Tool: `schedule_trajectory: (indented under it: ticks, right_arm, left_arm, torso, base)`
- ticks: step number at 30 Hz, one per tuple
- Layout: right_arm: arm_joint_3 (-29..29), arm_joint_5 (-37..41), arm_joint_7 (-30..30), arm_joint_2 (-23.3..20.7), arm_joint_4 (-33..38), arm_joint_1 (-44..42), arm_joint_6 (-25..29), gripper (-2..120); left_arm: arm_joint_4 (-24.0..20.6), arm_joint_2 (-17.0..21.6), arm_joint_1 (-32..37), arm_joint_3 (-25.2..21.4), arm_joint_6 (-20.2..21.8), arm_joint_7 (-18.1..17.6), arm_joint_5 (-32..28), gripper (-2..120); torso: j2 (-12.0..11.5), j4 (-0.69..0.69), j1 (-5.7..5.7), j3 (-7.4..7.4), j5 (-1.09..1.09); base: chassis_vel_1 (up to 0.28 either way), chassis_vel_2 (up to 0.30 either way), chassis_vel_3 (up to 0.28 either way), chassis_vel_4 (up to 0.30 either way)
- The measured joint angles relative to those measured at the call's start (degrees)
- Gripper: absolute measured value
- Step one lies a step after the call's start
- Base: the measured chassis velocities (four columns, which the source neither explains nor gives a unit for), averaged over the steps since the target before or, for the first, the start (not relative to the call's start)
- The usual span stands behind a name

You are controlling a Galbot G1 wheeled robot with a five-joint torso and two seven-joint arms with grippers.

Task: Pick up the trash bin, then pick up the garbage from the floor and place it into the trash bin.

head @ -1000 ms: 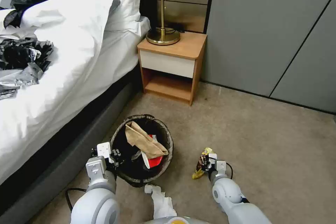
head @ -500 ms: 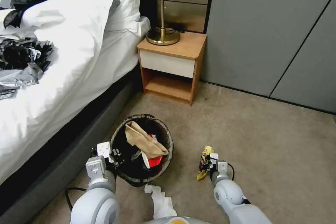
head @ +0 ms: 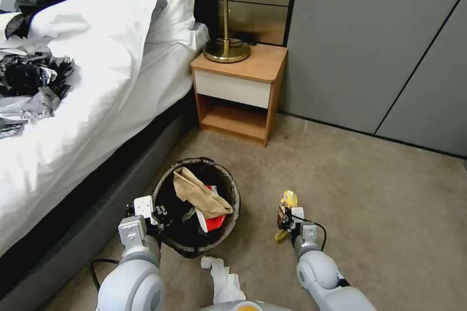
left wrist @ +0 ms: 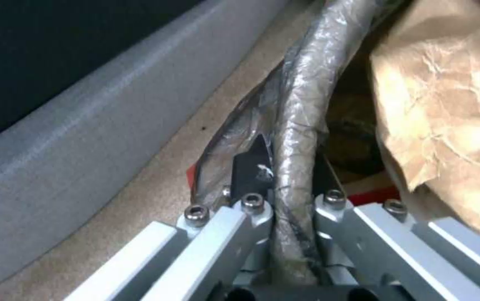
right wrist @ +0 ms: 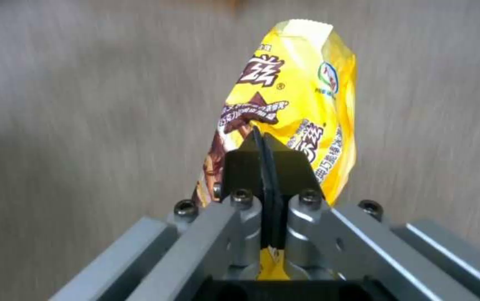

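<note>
The garbage-collecting step is in hand. The bin [head: 197, 206] is seen at the lower centre of the head view, its bag-lined rim [left wrist: 301, 104] pinched between the fingers of the left end effector [head: 156, 215] at the bin's lower-left edge. A brown paper bag [head: 200, 195] and a red-and-white cup [head: 213, 223] are already seen inside it. To the right of the bin, the yellow wrapper [head: 285, 210] is held by the right end effector [head: 288, 218], whose fingers are pressed together on it; in the right wrist view the wrapper [right wrist: 293, 121] appears clear of the carpet. A white tissue [head: 224, 279] lies on the floor at the bottom centre, just below the bin. Next, it is judged, the wrapper must be carried leftward over the bin's mouth and released there, while the rim is kept gripped
</note>
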Motion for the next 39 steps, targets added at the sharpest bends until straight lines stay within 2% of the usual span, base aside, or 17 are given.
schedule_trajectory:
  ticks: [2,3,5,11,17,26,32,39]
  right_arm:
    - [0.4,-3.5,-0.9,0.3,3.5,-0.3,8.3,0]
    - [0.4,-3.5,-0.9,0.3,3.5,-0.3,8.3,0]
    - [0.3,-4.0,-1.6,0.3,8.4,-0.9,11.7,0]
    - [0.0,-5.0,-4.3,0.1,16.9,-1.8,16.0,0]
    - [-0.4,-4.1,-11.4,-0.9,26.3,-2.6,22.2,0]
    - [-3.4,-0.9,-20.2,-3.3,35.3,-4.9,27.1,0]
    - [-6.6,-1.4,-21.6,-4.9,36.7,-6.3,27.5,0]
    - [-12.3,-3.7,-21.7,-5.1,31.0,-5.9,28.1,0]
  left_arm:
    - [0.4,0.0,-0.1,0.2,0.0,0.0,0.0,0]
    - [0.4,0.0,-0.1,0.2,0.0,0.0,0.0,0]
    - [0.5,-0.1,-0.3,0.3,0.0,0.0,0.1,0]
    - [1.1,-0.2,-0.2,0.5,0.0,0.0,0.3,0]
    - [1.3,-0.3,-0.1,0.8,0.0,0.0,0.6,0]
    - [1.9,-0.5,0.0,1.5,0.0,0.1,1.2,0]
    - [2.0,-0.6,-0.1,1.5,0.0,0.2,1.3,0]
    - [2.0,-0.7,-0.1,1.6,0.0,0.2,1.3,0]
  torso:
    - [0.0,0.01,0.0,0.0,0.0]
    - [0.0,0.01,0.0,0.0,0.0]
    - [0.0,0.0,0.0,0.0,0.01]
    - [0.0,0.0,0.0,0.0,0.0]
    - [0.0,0.0,0.0,0.0,-0.01]
    - [0.0,0.0,0.0,0.0,0.0]
    - [0.0,0.0,0.0,0.0,0.0]
    - [0.0,0.0,0.0,0.0,0.0]
  base:
    - [0.0,0.0,0.0,0.0]
    - [0.0,0.0,0.0,0.0]
    - [0.0,0.0,0.0,0.0]
    - [0.0,0.0,0.0,0.0]
    - [0.0,0.0,0.0,0.0]
    - [0.0,0.0,0.0,0.0]
    - [0.0,0.0,0.0,0.0]
    - [0.0,0.0,0.0,0.0]
